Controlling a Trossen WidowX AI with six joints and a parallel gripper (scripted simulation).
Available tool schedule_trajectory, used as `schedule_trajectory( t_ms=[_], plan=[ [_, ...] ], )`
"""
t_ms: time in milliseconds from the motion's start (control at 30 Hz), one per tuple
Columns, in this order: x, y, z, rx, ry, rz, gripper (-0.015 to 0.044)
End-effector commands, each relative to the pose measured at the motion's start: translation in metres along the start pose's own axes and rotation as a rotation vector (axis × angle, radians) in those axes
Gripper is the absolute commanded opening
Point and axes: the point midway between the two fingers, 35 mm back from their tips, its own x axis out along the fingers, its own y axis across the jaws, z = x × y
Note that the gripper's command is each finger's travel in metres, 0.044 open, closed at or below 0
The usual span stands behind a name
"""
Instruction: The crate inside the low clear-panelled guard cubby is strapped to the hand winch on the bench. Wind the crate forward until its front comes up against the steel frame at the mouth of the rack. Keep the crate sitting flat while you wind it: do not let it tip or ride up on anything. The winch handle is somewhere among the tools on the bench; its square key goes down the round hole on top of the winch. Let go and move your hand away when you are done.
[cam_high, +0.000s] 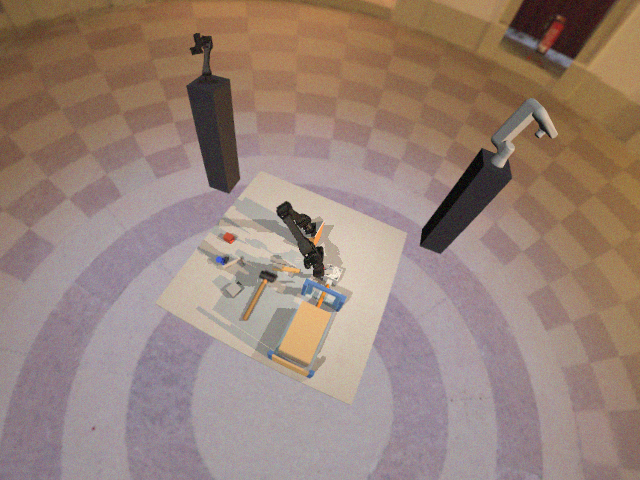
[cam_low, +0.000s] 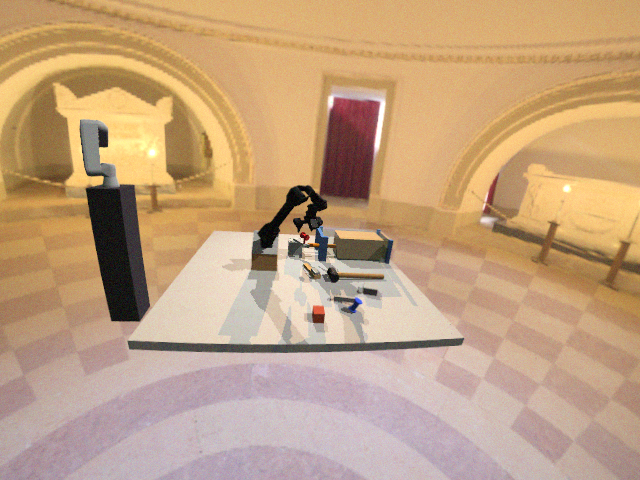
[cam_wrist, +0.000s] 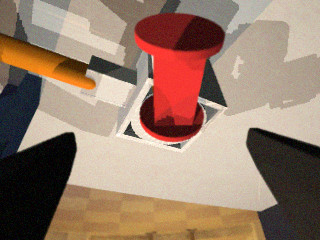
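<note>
The red winch handle (cam_wrist: 179, 85) (cam_low: 304, 236) stands upright on the winch (cam_wrist: 121, 131) (cam_low: 294, 248) (cam_high: 334, 275), its lower flange over the round hole; the square key is hidden. My gripper (cam_wrist: 164, 138) (cam_low: 307, 226) is open and empty, with its fingers apart near the handle and touching nothing that shows. The tan crate (cam_high: 306, 333) (cam_low: 360, 244) sits flat in the clear-panelled cubby. An orange rod (cam_high: 321, 299) (cam_wrist: 45, 64) runs from beside the winch through the blue frame (cam_high: 339, 301) (cam_low: 322, 250). A gap shows between crate and frame.
A black-headed mallet (cam_high: 254, 299) (cam_low: 360, 275) and an orange-handled tool (cam_high: 290, 269) (cam_low: 309, 269) lie beside the rack and winch. A red cube (cam_high: 229, 238) (cam_low: 318, 314), a blue knobbed piece (cam_high: 221, 260) (cam_low: 355, 305) and a grey piece (cam_high: 234, 289) lie farther off.
</note>
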Motion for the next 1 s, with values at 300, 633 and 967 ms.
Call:
schedule_trajectory(
  t_ms=[300, 633, 967],
  plan=[
    [0.024, -0.004, 0.012, -0.003, -0.010, -0.017, 0.0440],
    [0.038, -0.006, 0.019, -0.003, -0.011, -0.018, 0.0440],
    [0.039, -0.007, 0.019, -0.003, -0.011, -0.018, 0.0440]
  ],
)
